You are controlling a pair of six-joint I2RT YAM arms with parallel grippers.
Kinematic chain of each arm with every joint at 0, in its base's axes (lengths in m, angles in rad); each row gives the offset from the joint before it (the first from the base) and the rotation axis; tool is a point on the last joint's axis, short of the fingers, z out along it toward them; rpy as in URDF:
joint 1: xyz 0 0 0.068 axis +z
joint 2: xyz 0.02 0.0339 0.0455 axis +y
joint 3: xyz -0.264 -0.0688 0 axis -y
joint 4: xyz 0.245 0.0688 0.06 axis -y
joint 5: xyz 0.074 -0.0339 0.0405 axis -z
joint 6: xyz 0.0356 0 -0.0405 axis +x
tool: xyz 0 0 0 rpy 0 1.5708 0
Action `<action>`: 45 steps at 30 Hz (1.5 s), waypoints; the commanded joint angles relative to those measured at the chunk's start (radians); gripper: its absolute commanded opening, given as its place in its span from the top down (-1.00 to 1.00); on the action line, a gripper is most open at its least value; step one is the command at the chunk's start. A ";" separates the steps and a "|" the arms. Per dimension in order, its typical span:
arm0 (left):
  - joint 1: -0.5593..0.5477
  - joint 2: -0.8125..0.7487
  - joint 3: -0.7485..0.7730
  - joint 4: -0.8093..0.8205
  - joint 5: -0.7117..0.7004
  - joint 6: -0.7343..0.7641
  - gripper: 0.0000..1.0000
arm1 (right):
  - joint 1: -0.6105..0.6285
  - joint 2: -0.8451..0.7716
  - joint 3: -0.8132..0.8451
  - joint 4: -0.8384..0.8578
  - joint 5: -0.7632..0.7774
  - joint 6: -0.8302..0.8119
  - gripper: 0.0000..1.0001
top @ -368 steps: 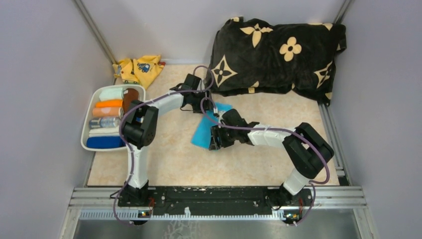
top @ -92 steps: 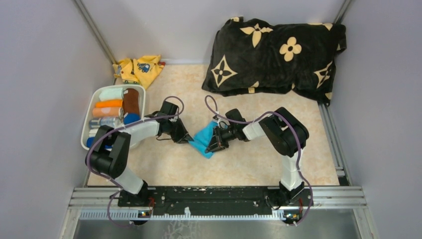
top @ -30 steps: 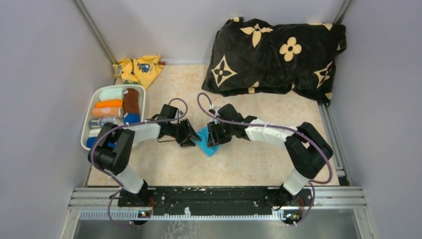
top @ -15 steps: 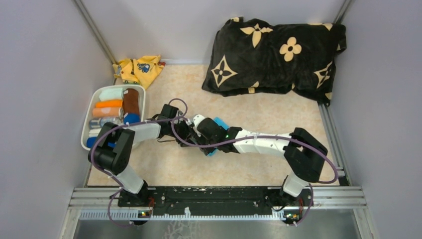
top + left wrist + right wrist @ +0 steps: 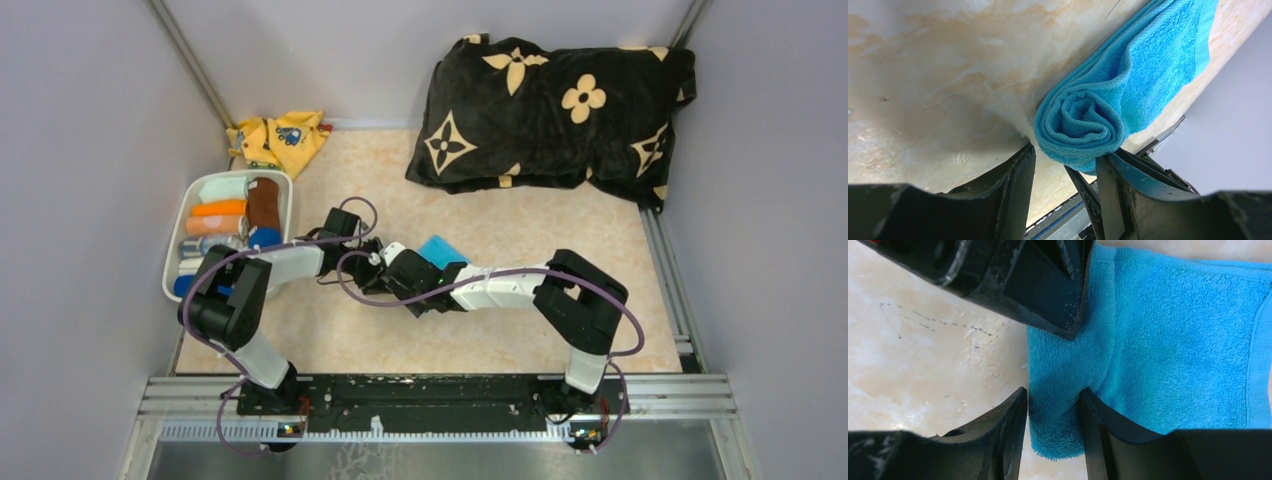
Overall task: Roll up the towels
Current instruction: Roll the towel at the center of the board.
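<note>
The step in hand is the rolling of the cyan towel point(image 5: 1083, 120), which lies on the table point(image 5: 350, 330) in the middle, between the two arms. One end of it is wound into a tight spiral, and the rest lies flat on the far side, not yet rolled. The left gripper point(image 5: 1068, 155) is half open, with the end of the roll between its fingers. The right gripper point(image 5: 1053, 392) is part open around the roll of the same towel just beside it. I judge that the next move must turn the roll over the flat part while both grippers keep it tight, otherwise the spiral may loosen. A brown towel point(image 5: 263, 203) sits rolled in the basket point(image 5: 172, 262) at the left.
</note>
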 commanded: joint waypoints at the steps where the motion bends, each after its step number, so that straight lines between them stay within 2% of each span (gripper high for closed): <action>1: -0.006 0.054 -0.012 -0.077 -0.125 0.040 -0.12 | 0.018 0.074 -0.016 -0.065 0.028 -0.017 0.15; 5: -0.005 0.065 -0.006 -0.067 -0.100 0.034 -0.15 | 0.022 0.130 -0.011 -0.102 0.069 -0.017 0.19; 7: -0.001 0.060 -0.005 -0.065 -0.086 0.029 -0.18 | 0.021 0.153 -0.010 -0.122 0.088 -0.012 0.32; 9: 0.005 0.036 -0.004 -0.075 -0.081 0.030 -0.24 | 0.017 0.142 -0.014 -0.121 0.036 -0.013 0.53; 14: 0.048 -0.110 -0.032 -0.112 -0.097 0.043 -0.41 | -0.084 0.021 -0.053 0.004 -0.356 0.047 0.88; 16: 0.069 -0.162 -0.030 -0.146 -0.101 0.059 -0.47 | -0.140 -0.004 -0.068 0.066 -0.519 0.086 0.94; 22: 0.089 -0.311 -0.069 -0.181 -0.103 0.075 -0.55 | -0.283 0.013 -0.109 0.303 -0.980 0.253 1.00; 26: 0.090 -0.338 -0.099 -0.177 -0.051 0.060 -0.55 | -0.360 0.064 -0.175 0.552 -1.145 0.461 1.00; 29: 0.088 -0.340 -0.129 -0.138 -0.002 0.032 -0.53 | -0.412 0.124 -0.217 0.704 -1.209 0.606 1.00; 34: 0.072 -0.315 -0.128 -0.078 0.031 0.007 -0.47 | -0.465 0.209 -0.271 0.857 -1.232 0.758 0.98; 45: -0.008 -0.090 -0.051 0.029 -0.007 0.011 -0.20 | -0.477 0.230 -0.296 0.784 -1.173 0.744 0.85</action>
